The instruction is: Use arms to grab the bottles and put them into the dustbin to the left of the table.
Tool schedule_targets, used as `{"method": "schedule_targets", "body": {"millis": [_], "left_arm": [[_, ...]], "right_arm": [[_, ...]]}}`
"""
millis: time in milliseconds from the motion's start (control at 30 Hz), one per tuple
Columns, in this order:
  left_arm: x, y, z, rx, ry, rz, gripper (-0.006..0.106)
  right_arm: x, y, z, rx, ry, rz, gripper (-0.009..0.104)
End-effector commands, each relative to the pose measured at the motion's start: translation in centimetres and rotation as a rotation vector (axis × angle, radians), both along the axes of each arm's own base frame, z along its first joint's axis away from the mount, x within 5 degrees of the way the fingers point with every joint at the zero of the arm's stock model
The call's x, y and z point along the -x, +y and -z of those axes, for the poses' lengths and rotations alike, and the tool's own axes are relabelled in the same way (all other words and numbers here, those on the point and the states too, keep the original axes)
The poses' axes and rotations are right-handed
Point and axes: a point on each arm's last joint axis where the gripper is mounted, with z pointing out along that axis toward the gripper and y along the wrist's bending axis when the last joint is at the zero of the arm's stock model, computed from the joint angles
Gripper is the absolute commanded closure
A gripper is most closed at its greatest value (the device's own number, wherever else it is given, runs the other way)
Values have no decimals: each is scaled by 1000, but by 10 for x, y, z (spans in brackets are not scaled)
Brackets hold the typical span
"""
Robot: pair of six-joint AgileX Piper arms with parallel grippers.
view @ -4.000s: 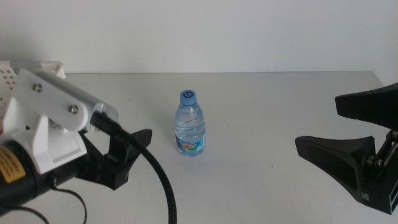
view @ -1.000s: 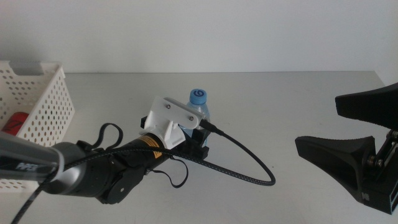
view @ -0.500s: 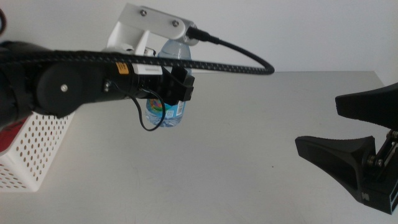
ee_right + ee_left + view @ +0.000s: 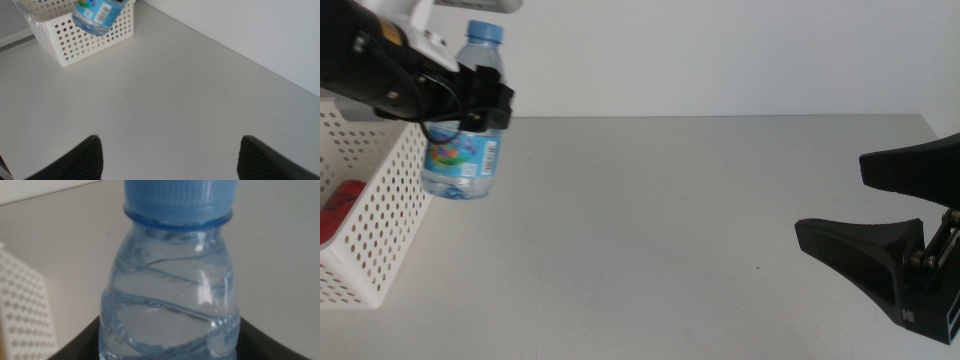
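Grey table (image 4: 670, 220), white basket (image 4: 370, 230) aboard

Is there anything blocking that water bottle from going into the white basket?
Nothing visible does. The left gripper holds the water bottle in the air beside the basket, just outside its near wall. The basket is open at the top; something red lies inside. The right gripper waits, open, far across the table.

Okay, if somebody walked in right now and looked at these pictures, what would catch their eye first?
First, the clear water bottle with its blue cap, held off the table in the left gripper at the far left, right beside the white perforated dustbin. Next, something red lying inside that dustbin. The right gripper waits with its jaws open at the table's right edge.
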Motion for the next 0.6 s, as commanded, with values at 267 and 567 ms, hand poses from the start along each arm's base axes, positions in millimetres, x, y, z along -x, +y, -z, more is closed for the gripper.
{"method": "schedule_targets", "body": {"millis": [267,567], "left_arm": [[-14,120,-59,-188,-18,-257,102],[-64,183,-16,-207,121,-374,102]], "right_arm": [[0,0,-16,-60,-79,0,17],[0,0,-16,-60,-79,0,17]]}}
